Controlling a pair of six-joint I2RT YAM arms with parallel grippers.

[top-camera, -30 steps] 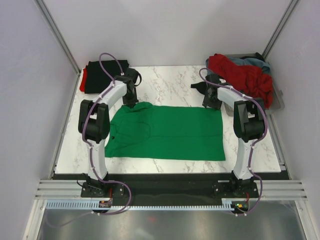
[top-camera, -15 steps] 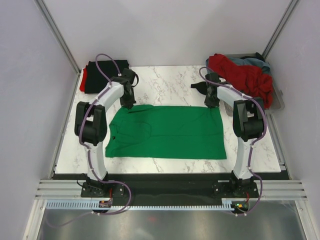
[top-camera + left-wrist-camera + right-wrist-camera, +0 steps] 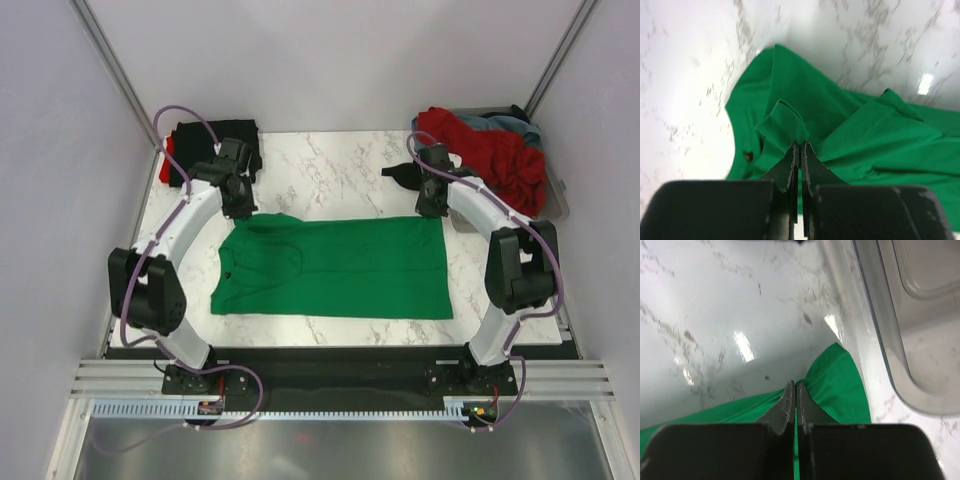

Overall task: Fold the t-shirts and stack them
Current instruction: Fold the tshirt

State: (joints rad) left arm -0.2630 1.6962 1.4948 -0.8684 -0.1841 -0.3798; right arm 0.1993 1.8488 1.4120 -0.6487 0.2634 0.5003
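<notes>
Green t-shirt (image 3: 335,265): one, flat, left claw (image 3: 799,150) and right claw (image 3: 795,390) pinching two corners.

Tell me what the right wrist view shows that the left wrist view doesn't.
Only the right wrist view: the clear tray near the green t-shirt corner, with the right claw shut on that edge. Only the left wrist view: the left claw pinching a raised fold at the shirt's bunched end. Both: green cloth on the marble table, pinched between closed claw tips.
</notes>
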